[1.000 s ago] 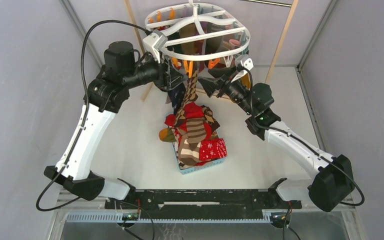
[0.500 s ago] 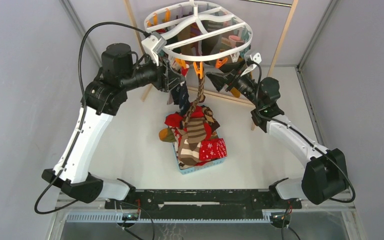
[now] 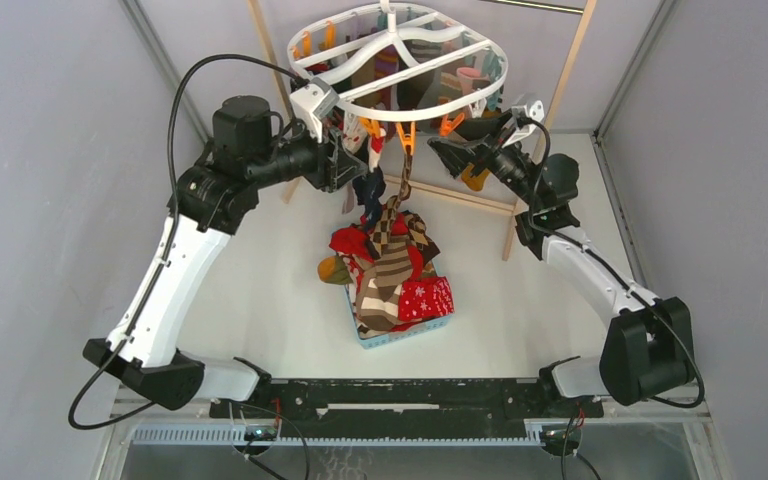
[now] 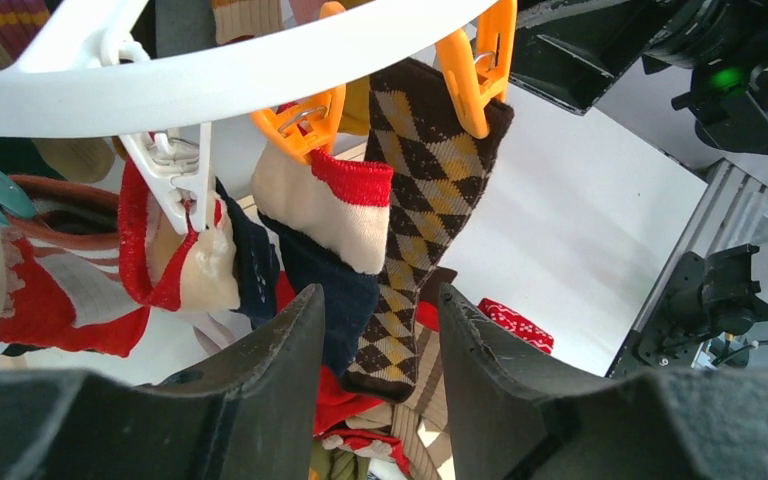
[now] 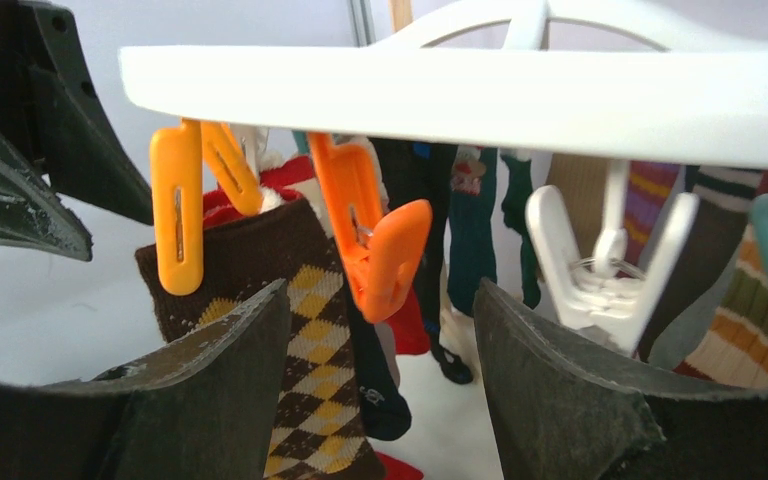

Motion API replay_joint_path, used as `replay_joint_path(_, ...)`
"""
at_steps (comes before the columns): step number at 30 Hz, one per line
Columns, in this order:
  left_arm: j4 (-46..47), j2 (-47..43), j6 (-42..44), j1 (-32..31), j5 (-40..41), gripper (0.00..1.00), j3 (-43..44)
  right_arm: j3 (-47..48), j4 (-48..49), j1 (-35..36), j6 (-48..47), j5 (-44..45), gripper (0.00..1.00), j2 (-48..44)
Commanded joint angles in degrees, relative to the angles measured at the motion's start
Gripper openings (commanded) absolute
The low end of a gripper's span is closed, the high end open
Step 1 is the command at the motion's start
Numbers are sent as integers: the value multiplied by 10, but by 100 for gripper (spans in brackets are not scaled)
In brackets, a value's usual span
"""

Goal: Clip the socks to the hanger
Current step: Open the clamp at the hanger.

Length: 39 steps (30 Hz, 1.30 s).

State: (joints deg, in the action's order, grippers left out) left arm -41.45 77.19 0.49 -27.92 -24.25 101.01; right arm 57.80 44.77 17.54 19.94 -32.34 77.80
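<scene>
The white oval hanger [image 3: 392, 95] hangs at the back with several socks clipped under it. A brown-and-cream argyle sock [image 3: 397, 195] hangs from an orange clothespin [image 3: 405, 135] on its near rim; it shows in the left wrist view [image 4: 430, 180] and the right wrist view [image 5: 305, 340]. My left gripper [image 3: 352, 160] is open and empty, just left of the sock. My right gripper [image 3: 447, 150] is open and empty, just right of it, below the rim. More socks [image 3: 392, 262] are piled in a basket below.
A small light-blue basket [image 3: 400, 334] holds the sock pile, a red snowflake sock [image 3: 427, 298] at its right. A pale wooden rack frame [image 3: 560, 90] stands behind the hanger. Grey walls close in both sides.
The argyle sock now hangs free from the orange pin. My right gripper has drawn back to the right. The left gripper has shifted slightly down.
</scene>
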Motion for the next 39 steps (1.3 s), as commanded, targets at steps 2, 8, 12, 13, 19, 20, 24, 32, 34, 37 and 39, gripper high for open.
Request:
replay_joint_path(2,1,-26,-1,2,-20,49,12,4,58,-11,24,-26,76,12)
replay_joint_path(8,-5,-28,-1,2,-29,48,21,10,70,-19,38,-36,78,21)
replay_joint_path(12,-9,-30,-1,2,-33,47,22,14,81,-22,39,-37,74,22)
replay_joint_path(13,-11,-32,-1,2,-34,47,22,14,86,-24,40,-39,72,22)
replay_joint_path(19,-15,-33,-1,2,-38,47,24,14,111,-31,52,-49,61,14)
replay_joint_path(20,-15,-33,-1,2,-39,47,25,14,115,-30,54,-53,60,13)
replay_joint_path(24,-15,-33,-1,2,-40,47,28,16,119,-23,56,-63,56,16)
replay_joint_path(32,-21,-39,-15,2,-42,46,32,21,96,4,20,-45,44,21)
replay_joint_path(34,-23,-39,-14,2,-42,46,32,20,84,12,1,-30,35,14)
replay_joint_path(37,-26,-40,-13,3,-42,46,32,20,66,25,-24,-7,24,1)
replay_joint_path(39,-26,-41,-13,3,-43,46,32,20,48,35,-46,12,20,-10)
